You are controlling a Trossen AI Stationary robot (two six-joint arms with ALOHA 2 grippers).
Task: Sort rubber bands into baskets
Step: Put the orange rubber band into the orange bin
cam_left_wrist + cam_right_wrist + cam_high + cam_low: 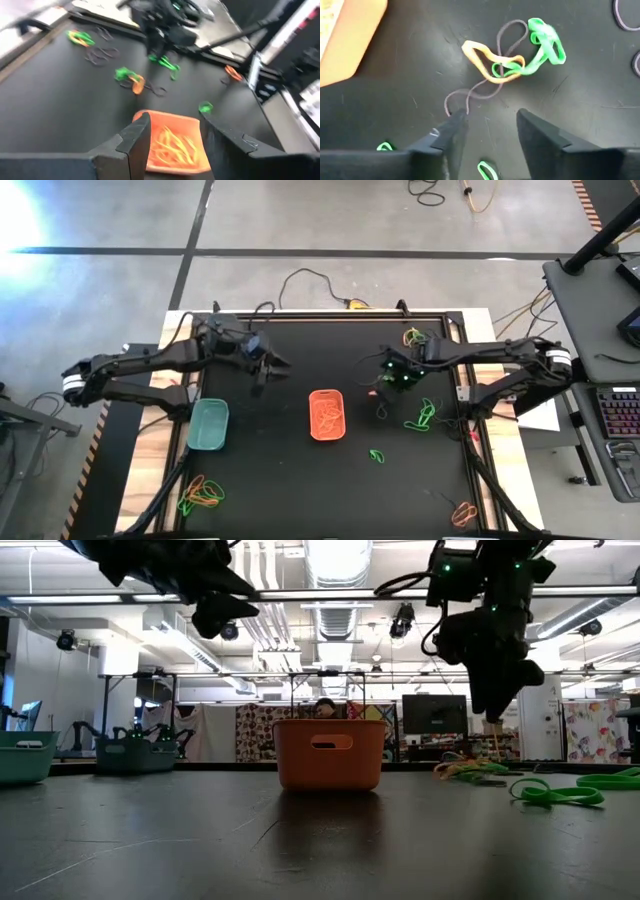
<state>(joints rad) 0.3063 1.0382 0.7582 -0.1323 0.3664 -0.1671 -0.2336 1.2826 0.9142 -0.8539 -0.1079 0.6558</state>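
The orange basket (327, 414) stands mid-table and holds several orange rubber bands (172, 145). The light teal-green basket (209, 425) stands to its left. The dark grey-teal basket (135, 754) shows only in the low view. My left gripper (268, 372) (175, 135) is open and empty, raised to the far left of the orange basket. My right gripper (392, 383) (487, 125) is open, raised over a tangle of orange, green and brown bands (507, 62) lying on the table. One brown loop (455, 97) of the tangle ends near a fingertip.
Loose bands lie about the black table top: green ones (424, 416) (377, 455) right of the orange basket, a heap (200, 494) at the near left, some (462, 513) at the near right, some (413, 337) at the far right. Cables run along the far edge (310, 280).
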